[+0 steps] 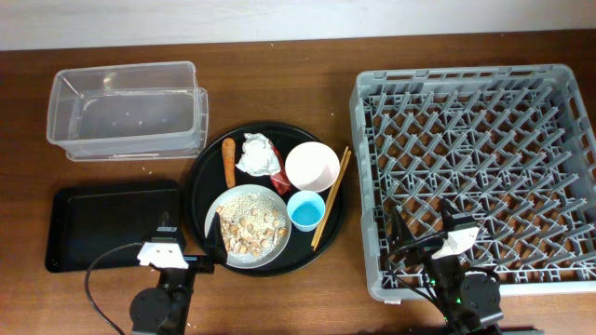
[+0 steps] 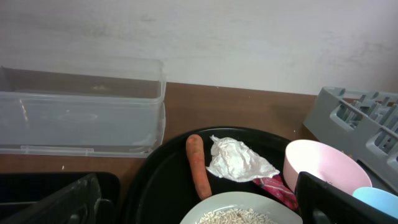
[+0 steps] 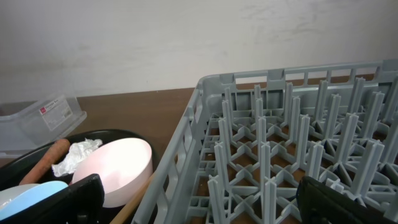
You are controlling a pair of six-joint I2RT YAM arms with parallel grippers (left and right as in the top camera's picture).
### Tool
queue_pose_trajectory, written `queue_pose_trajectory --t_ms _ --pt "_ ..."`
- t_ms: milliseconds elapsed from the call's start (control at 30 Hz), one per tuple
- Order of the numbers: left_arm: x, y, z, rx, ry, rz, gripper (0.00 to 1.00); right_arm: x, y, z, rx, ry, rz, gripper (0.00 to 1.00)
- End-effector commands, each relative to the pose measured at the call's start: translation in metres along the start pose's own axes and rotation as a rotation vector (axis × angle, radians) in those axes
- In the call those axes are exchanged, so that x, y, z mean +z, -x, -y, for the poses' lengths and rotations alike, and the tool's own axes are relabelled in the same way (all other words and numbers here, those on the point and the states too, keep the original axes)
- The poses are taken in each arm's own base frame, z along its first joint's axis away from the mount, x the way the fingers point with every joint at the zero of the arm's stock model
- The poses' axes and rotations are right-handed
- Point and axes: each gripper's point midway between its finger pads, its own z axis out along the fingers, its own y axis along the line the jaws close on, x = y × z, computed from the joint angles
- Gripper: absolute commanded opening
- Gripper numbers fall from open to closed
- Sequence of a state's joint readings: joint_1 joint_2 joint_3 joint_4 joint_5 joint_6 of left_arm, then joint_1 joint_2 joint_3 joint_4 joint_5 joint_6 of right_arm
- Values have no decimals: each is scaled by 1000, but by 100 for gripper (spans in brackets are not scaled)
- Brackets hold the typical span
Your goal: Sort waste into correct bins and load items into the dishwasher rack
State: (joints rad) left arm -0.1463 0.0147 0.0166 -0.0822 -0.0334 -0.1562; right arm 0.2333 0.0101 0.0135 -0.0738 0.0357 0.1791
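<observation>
A large round black tray holds an orange carrot stick, crumpled white tissue, a red wrapper, a white bowl, a light-blue cup, wooden chopsticks and a pale plate of beige scraps. My left gripper is open and empty at the tray's front left, and in its wrist view it faces the carrot and tissue. My right gripper is open and empty over the grey dishwasher rack's front-left corner.
The clear plastic tub stands at the back left. The flat black rectangular tray lies in front of it, left of the round tray. The rack has no items on its pegs. The wall runs along the table's far edge.
</observation>
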Motion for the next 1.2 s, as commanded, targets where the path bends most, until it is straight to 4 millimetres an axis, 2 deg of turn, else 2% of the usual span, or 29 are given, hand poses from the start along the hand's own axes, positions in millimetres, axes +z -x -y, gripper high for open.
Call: queue_pose_trajectory --t_ms 0,1000,1033,1100,1167 --pt "0 -1 -1 16 -1 3 99 0 -4 2 -116 -7 -8 98" --pt "0 0 -3 15 11 7 99 0 -3 2 -115 -6 -5 98" --pt "0 4 -2 15 9 24 99 0 4 -3 -115 18 25 98" --pt "-2 27 2 12 -5 120 99 -2 29 -8 -113 34 114 98" --pt "-11 70 7 5 -23 288 99 -14 76 -16 -110 51 258 98"
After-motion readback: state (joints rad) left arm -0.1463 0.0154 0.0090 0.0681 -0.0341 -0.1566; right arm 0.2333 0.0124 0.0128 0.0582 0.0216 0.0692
